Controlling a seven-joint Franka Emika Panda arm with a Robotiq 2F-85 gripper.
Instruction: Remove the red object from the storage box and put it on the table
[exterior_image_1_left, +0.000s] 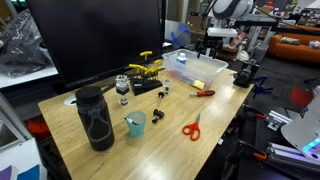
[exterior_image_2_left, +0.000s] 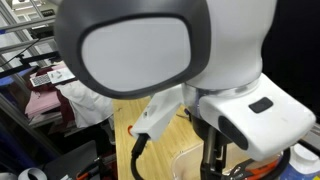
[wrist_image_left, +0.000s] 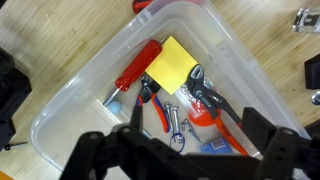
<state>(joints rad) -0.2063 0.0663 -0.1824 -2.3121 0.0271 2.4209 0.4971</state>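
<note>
The storage box (wrist_image_left: 70, 105) is a translucent plastic bin on the light wood table (wrist_image_left: 50, 30); it also shows in an exterior view (exterior_image_1_left: 195, 68). Inside lies the red object (wrist_image_left: 208, 100), pliers with dark jaws and red handles, next to a yellow pad (wrist_image_left: 172, 65). A red-handled screwdriver (wrist_image_left: 135, 72), smaller red-handled pliers (wrist_image_left: 152, 100) and a metal wrench (wrist_image_left: 176, 126) lie beside it. My gripper (wrist_image_left: 185, 160) hangs above the box, open and empty, with its dark fingers spread over the tools. It also shows over the box in an exterior view (exterior_image_1_left: 215, 42).
On the table are red-handled scissors (exterior_image_1_left: 192, 127), a slim red-orange tool (exterior_image_1_left: 205, 93), a black bottle (exterior_image_1_left: 95, 118), a teal cup (exterior_image_1_left: 135, 124) and yellow parts (exterior_image_1_left: 148, 66). A large dark monitor (exterior_image_1_left: 100, 35) stands behind. The arm fills an exterior view (exterior_image_2_left: 200, 60).
</note>
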